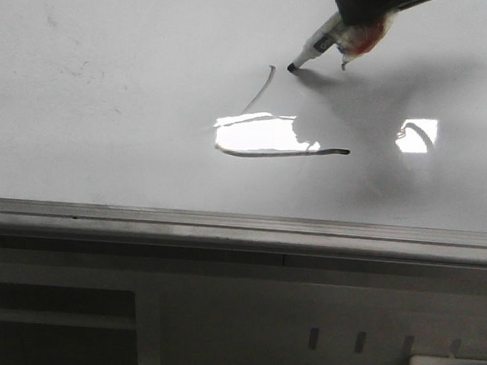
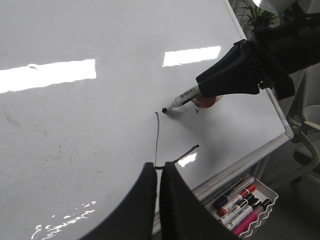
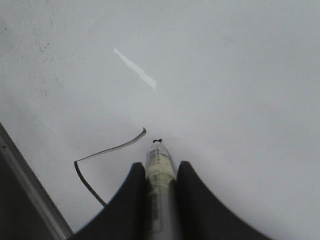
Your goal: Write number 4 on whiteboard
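The number 4 (image 1: pixel 269 122) lacks its upright, and the right end effector (image 3: pixel 159 172), clamped on the marker (image 1: pixel 313 50), could start it off-line, while the left end effector (image 2: pixel 157 185) sits closed on nothing.

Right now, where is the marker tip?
In the front view the marker is held in the right hand at upper right, its tip on the whiteboard just right of the slanted stroke's top end.

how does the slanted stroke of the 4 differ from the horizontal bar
In the front view the slanted stroke runs diagonally and looks thin and pale; the horizontal bar lies nearly level, darker and longer, its left part hidden by glare. Both are marker lines on the whiteboard, joined at one corner.
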Robot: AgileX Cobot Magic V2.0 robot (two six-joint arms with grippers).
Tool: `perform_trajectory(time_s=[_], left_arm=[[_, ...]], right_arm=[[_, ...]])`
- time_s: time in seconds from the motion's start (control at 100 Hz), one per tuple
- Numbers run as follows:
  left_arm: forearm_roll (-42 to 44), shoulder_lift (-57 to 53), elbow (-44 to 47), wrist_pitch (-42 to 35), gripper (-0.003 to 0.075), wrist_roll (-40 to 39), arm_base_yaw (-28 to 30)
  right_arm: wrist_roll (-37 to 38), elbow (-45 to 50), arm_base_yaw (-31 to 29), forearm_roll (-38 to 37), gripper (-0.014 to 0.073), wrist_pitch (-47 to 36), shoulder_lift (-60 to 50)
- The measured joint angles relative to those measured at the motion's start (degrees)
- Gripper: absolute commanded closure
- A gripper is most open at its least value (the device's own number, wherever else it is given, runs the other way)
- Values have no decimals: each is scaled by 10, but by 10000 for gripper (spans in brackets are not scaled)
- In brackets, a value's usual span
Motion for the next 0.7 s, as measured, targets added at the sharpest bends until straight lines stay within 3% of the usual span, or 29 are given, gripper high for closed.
perform_trajectory(time_s=[0.34,0.7], left_arm=[[0,0,0,0,741,0,0],[0,0,0,0,741,0,0]], right_arm=[[1,33,0,17,654,47,0],[4,108,26,55,654,38,-3]])
